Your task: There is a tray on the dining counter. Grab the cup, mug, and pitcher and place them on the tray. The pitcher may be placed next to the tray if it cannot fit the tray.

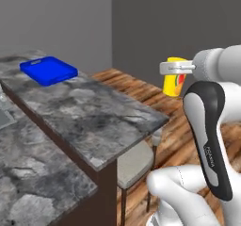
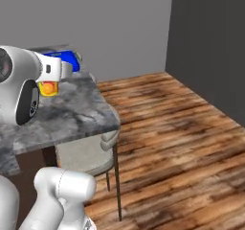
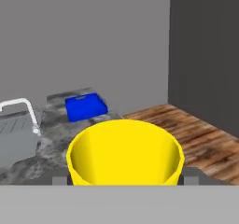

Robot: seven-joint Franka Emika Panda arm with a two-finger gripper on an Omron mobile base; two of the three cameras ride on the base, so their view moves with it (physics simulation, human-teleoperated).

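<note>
Yellow cup [image 3: 125,152] sits clamped in the tool [image 1: 176,68], held up in mid-air off the bench [image 1: 89,112] end, above the wood floor. Blue tray [image 1: 49,70] at far end w/ nothing on it. Cup not yet delivered; mug & pitcher left, I'd say.

Looking forward and down from behind the arm, left and right, both sharing the dining counter [image 1: 89,112] and tray [image 1: 48,70]; hand view facing the tray from close over the cup [image 3: 125,153].
</note>
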